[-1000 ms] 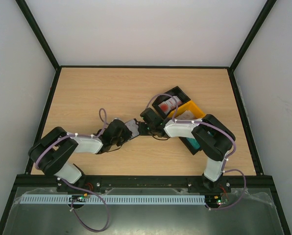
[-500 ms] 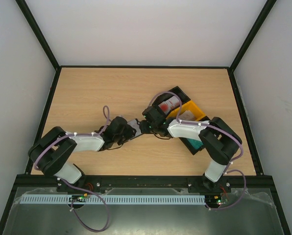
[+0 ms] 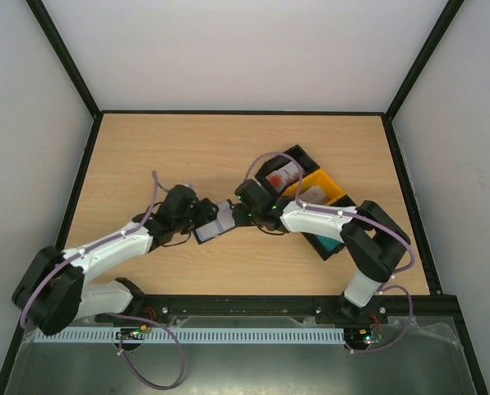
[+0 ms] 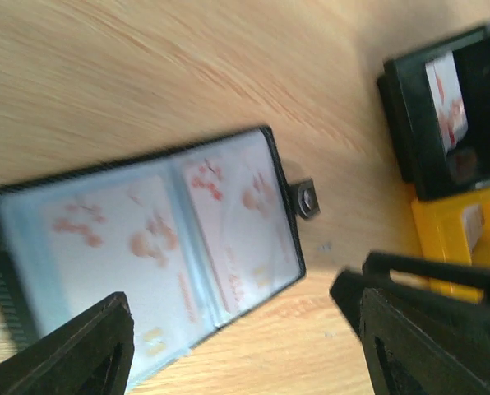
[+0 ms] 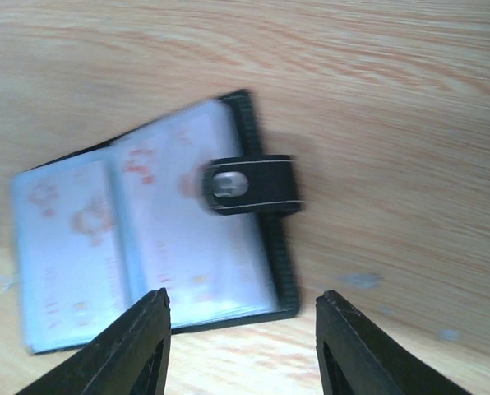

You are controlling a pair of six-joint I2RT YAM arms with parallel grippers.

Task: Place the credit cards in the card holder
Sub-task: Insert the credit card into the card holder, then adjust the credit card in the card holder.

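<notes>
Open table [image 3: 146, 156] far side; bins [image 3: 304, 153] right of card holder [image 3: 214, 226].

Card holder [image 3: 213, 225]: black case, wide open and flat on the desk, pale blue lining up, mid-desk, a bit toward the near edge.
Clasp tab [image 5: 253, 185]: unfastened, at the holder's short edge.
Sleeved credit cards [image 4: 233, 222]: two pale, red-patterned, side by side inside.
Loose cards: red-and-white card [image 3: 282, 175] and pale card [image 3: 312, 194], toward the right edge.

Card holder [image 5: 146, 234] — black, blue-lined
</notes>
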